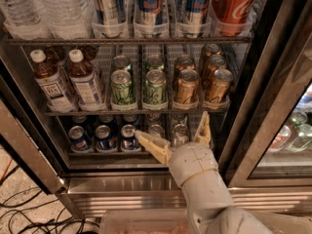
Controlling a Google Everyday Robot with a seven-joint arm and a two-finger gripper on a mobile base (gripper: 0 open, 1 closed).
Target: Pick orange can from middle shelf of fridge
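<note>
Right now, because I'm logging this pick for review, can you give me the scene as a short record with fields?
end effector: open, empty, in front of the lower rack, below the middle shelf
orange cans: two columns at the shelf's right end, upright, untouched
neighbours: green cans to their left, tea bottles farthest left
fridge: racks stocked with drinks
task state: no can grasped yet

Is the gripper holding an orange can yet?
No, the gripper hangs open and empty in front of the lower rack, below the middle shelf where the orange cans stand.
</note>
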